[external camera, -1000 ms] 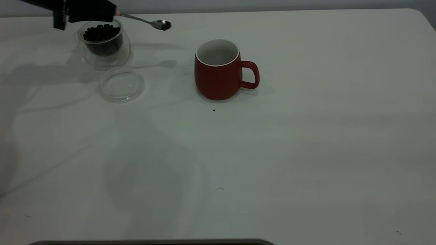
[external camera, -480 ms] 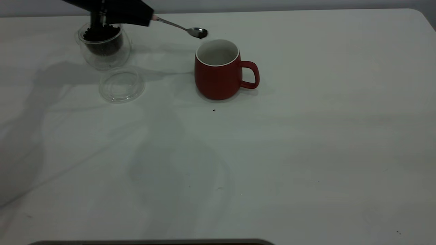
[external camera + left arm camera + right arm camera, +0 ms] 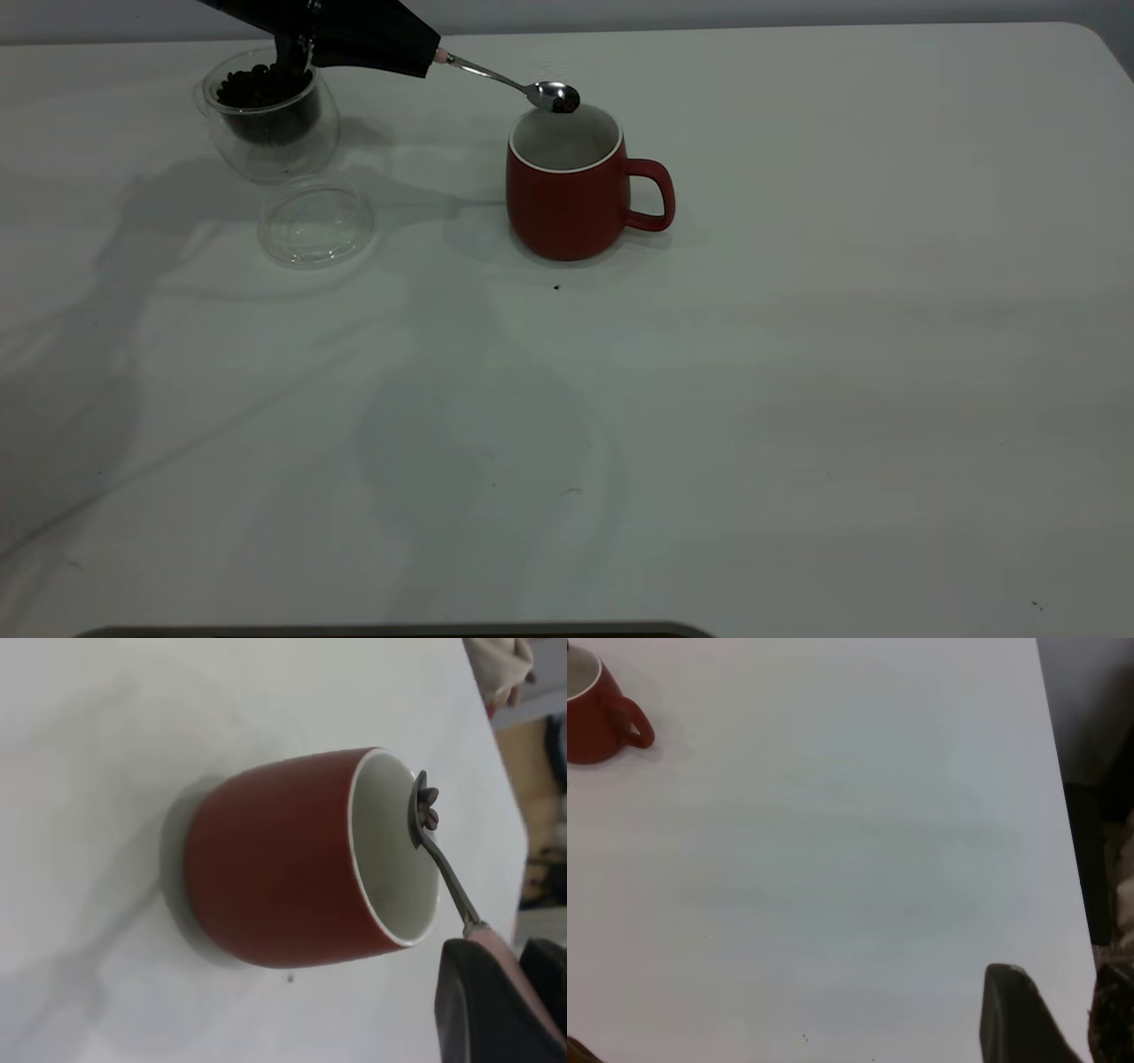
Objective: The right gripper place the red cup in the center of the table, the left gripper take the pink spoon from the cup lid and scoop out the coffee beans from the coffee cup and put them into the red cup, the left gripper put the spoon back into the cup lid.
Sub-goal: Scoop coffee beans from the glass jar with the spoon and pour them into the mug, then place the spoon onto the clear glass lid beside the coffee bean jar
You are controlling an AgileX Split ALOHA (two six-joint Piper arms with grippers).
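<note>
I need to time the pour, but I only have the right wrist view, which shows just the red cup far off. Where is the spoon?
Observer: The spoon hovers over the red cup's far rim, with the left gripper jaws shut on its handle.
Operator: Is it loaded?
Observer: Yes, the left wrist view shows coffee beans in its bowl.
Operator: Where's the lid for the return?
Observer: The cup lid lies flat on the table, just in front of the coffee cup.
</note>
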